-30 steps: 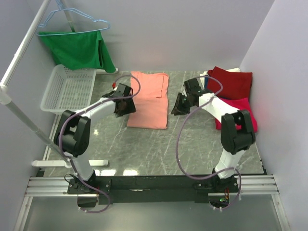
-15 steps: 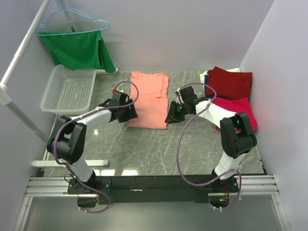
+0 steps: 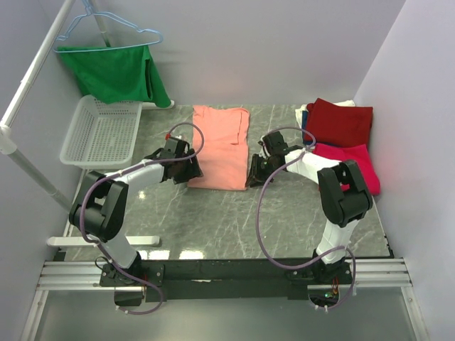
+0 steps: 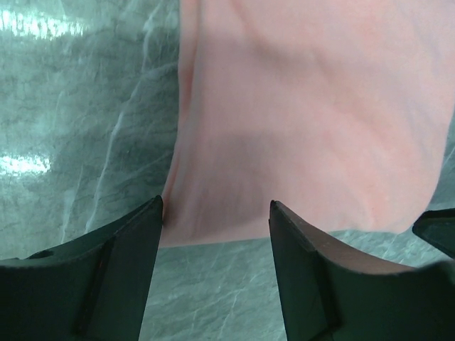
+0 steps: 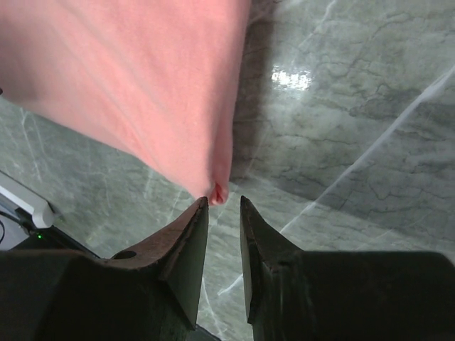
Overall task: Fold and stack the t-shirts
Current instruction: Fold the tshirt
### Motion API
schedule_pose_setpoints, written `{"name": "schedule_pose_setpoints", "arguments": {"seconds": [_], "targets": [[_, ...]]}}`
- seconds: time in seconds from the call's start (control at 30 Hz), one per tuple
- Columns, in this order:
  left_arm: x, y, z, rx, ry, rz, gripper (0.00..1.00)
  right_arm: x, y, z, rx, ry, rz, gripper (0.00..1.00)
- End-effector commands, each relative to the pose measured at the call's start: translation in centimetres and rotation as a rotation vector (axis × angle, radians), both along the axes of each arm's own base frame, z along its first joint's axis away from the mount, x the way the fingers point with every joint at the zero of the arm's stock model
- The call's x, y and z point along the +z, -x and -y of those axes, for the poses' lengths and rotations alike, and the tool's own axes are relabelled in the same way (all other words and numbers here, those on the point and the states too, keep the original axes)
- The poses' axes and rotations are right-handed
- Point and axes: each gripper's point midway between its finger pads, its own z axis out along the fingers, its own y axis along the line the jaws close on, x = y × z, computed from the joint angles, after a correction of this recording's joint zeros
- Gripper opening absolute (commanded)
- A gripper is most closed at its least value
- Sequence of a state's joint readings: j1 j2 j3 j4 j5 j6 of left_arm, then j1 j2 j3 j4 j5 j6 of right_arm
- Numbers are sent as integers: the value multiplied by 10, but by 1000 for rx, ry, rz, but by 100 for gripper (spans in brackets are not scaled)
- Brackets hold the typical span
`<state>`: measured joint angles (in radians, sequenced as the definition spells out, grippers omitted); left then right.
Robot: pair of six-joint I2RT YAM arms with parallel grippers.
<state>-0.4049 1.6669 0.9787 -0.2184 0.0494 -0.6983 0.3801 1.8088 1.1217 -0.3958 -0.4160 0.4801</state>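
1. left gripper: jaws wide, over near-left hem of pink shirt, nothing held.
2. right gripper: narrow gap at shirt's near-right corner, not gripping.
3. shirt flat, mid-table.

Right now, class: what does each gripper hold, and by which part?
Nothing: left gripper and right gripper stand open at the salmon-pink t-shirt's near corners.

The salmon tee lies flat on the table, in the middle, close to the far edge. The left gripper is low at its near left corner and the right gripper at its near right corner. The dark red tee lies in the far right corner. The crimson tee lies just in front of it, at the right edge. The basket stands at the left edge.
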Motion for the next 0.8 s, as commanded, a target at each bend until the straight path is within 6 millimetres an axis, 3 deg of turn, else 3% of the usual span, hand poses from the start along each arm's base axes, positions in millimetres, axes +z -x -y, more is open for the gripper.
{"name": "schedule_pose_setpoints", "arguments": {"seconds": [0.0,0.17,0.47,0.7,0.77], "targets": [[1,9,-3,8,9,-13,66,-8,-4,-1,14,16,22,32],[-6,17,-9,15,-7,-33,60,-16,-1,-2,23,11,8,32],[-9,12,-6,16,2,-20,50,-11,-2,-7,33,1,32,31],[-20,14,-6,21,1,-40,28,1,7,-3,42,37,63,31],[-23,14,-8,27,-12,-44,28,5,9,-2,41,48,78,32]]}}
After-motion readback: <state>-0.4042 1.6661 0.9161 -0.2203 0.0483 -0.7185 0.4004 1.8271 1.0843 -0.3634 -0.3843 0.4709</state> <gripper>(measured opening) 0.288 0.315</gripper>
